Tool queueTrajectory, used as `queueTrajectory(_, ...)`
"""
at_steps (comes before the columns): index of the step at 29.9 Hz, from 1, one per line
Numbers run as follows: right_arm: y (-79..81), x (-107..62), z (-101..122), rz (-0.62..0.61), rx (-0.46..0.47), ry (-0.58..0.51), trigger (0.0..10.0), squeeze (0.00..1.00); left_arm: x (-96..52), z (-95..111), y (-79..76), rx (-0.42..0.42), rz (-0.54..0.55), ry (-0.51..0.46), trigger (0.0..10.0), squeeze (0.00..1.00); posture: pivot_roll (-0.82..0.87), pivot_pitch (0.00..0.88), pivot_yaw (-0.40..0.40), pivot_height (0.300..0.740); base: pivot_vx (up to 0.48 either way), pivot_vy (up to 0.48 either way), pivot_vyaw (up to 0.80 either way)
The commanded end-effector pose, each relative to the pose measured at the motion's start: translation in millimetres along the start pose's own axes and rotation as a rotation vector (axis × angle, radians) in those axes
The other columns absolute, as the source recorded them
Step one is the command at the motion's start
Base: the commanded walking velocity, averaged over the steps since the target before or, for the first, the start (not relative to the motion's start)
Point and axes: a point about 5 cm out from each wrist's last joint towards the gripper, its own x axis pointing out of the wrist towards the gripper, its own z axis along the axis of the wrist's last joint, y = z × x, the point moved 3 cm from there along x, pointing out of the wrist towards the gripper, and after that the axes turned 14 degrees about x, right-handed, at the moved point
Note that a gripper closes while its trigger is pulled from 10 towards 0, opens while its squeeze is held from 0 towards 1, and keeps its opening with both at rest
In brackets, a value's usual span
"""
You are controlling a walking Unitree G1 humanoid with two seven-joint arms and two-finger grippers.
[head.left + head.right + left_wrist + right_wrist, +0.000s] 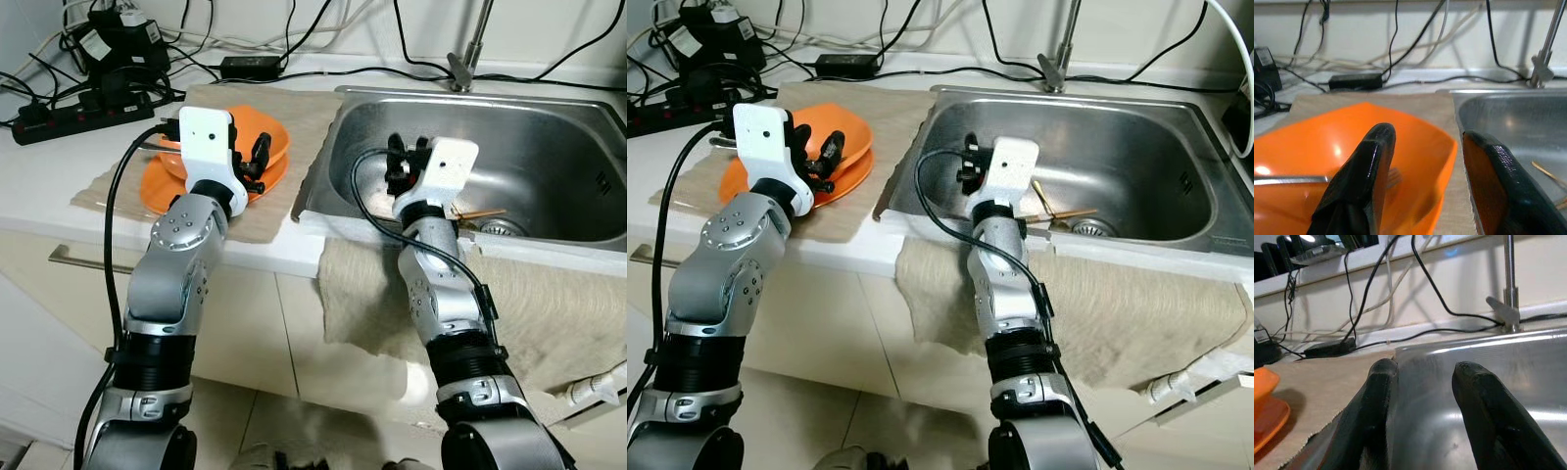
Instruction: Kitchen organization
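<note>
Nearest, left gripper (257, 162) spread over the orange bowl (277, 140) stacked on an orange plate (162, 182), fork (1290, 179) lying inside beneath its fingers; beside it, right gripper (395, 164) parted above the sink (549, 127), 2 chopsticks (480, 213) just beyond; farther, faucet (468, 49).

Glossy orange bowl (257, 137), brushed-steel sink (549, 147)

Your left gripper (1425, 181) and right gripper (1425, 416) are both raised forward, arms bent, jaws parted, holding nothing.
</note>
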Motion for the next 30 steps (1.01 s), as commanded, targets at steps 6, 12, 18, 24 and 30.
queueTrajectory(6, -24.7, -19.3, -28.8, -0.009, -0.136, 0.135, 10.0, 0.00, -18.8, -46.9, 20.5, -0.017, 0.095, 0.148, 10.0, 0.00, 0.04, 0.011, 0.073, 0.740, 0.000, 0.000, 0.00)
queueTrajectory(12, -27.6, -19.5, -19.7, -0.009, -0.157, 0.101, 10.0, 0.00, -15.3, -33.0, 23.2, 0.000, 0.117, 0.092, 10.0, 0.00, 0.04, 0.004, 0.068, 0.740, 0.000, 0.000, 0.00)
queueTrajectory(18, -19.5, -19.9, -22.4, 0.010, -0.147, 0.105, 10.0, 0.00, -13.2, -23.5, 23.8, 0.035, 0.115, 0.051, 10.0, 0.00, 0.05, 0.000, 0.070, 0.740, 0.000, 0.000, 0.00)
queueTrajectory(24, -19.4, -22.1, -26.1, 0.013, -0.143, 0.117, 10.0, 0.00, -13.4, -22.5, 28.3, 0.043, 0.118, 0.050, 10.0, 0.00, 0.05, 0.000, 0.069, 0.740, 0.000, 0.000, 0.00)
queueTrajectory(30, -17.5, -24.1, -25.3, 0.031, -0.135, 0.115, 10.0, 0.00, -10.6, -20.0, 45.5, 0.069, 0.122, 0.058, 10.0, 0.00, 0.05, 0.000, 0.066, 0.740, 0.000, 0.000, 0.00)
